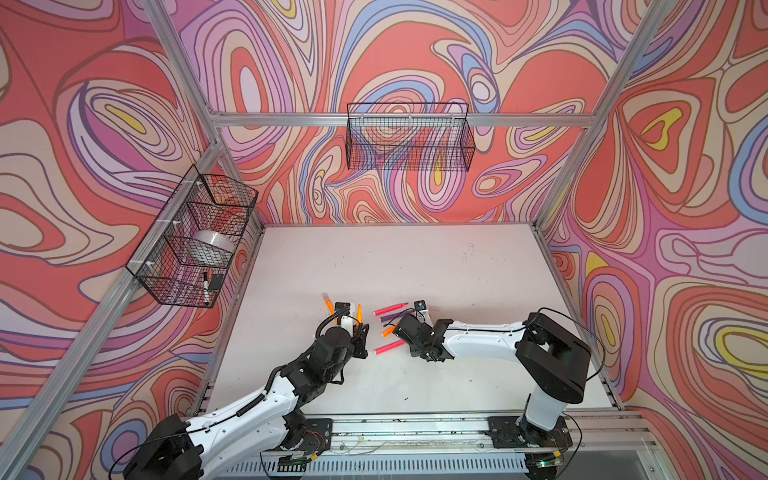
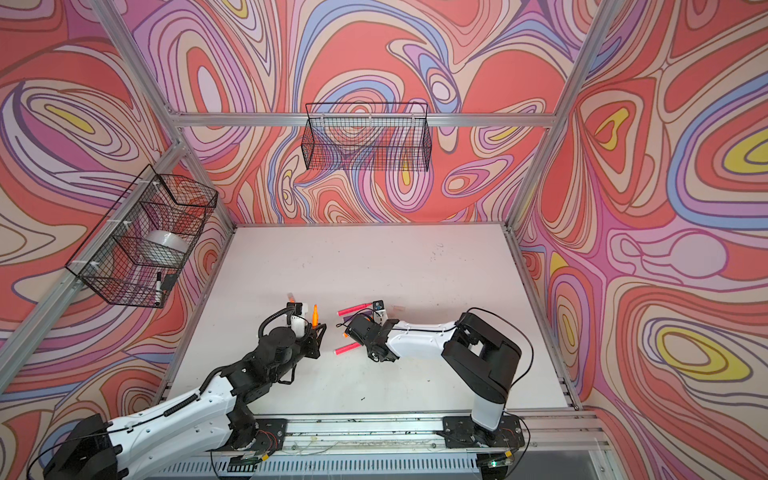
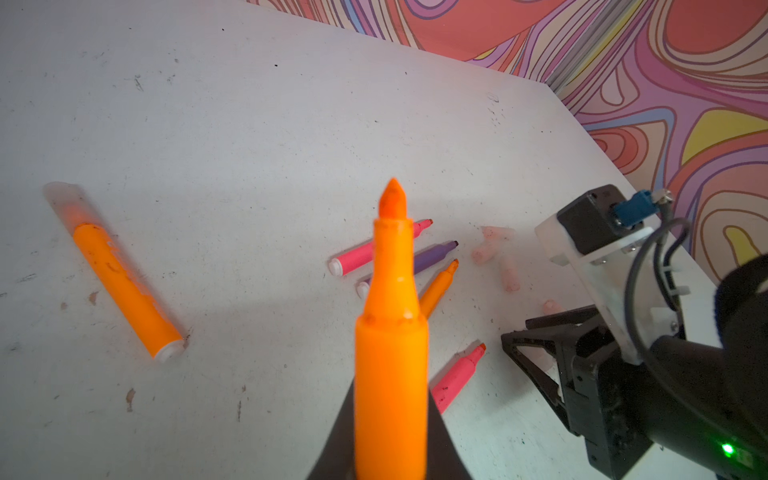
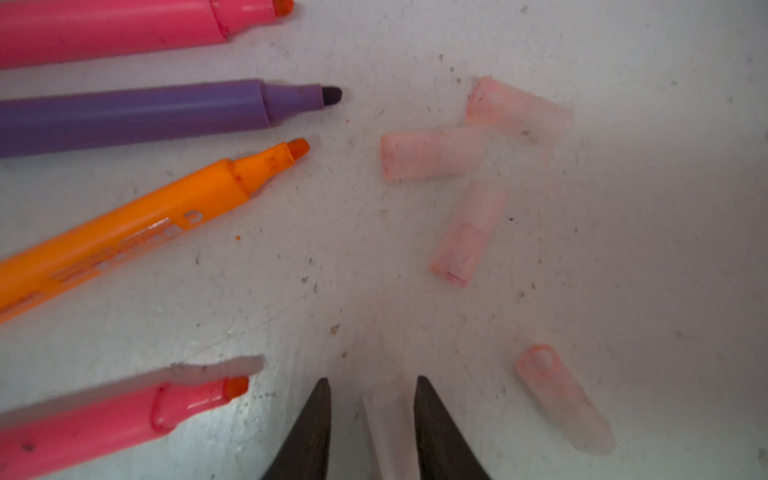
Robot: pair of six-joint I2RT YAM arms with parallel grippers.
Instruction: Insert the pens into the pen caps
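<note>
Overhead, in both top views, an orange pen [image 1: 359,313] is held tip-up by the left tool [image 1: 360,330] over the desk [image 1: 415,257]. Left wrist: tool closed on that pen's barrel. Right wrist: a pen cap [image 4: 388,436] on the desk is straddled by the right tool [image 4: 372,399], jaws apart.

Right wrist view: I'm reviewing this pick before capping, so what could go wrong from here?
The cap lies off-centre between the right tool's jaws, so closing may roll or skew it.
A pink pen lies close beside that tool and could get nudged.
The left tool grips the orange pen with much of it sticking out, so its tip may wobble on insertion.
</note>
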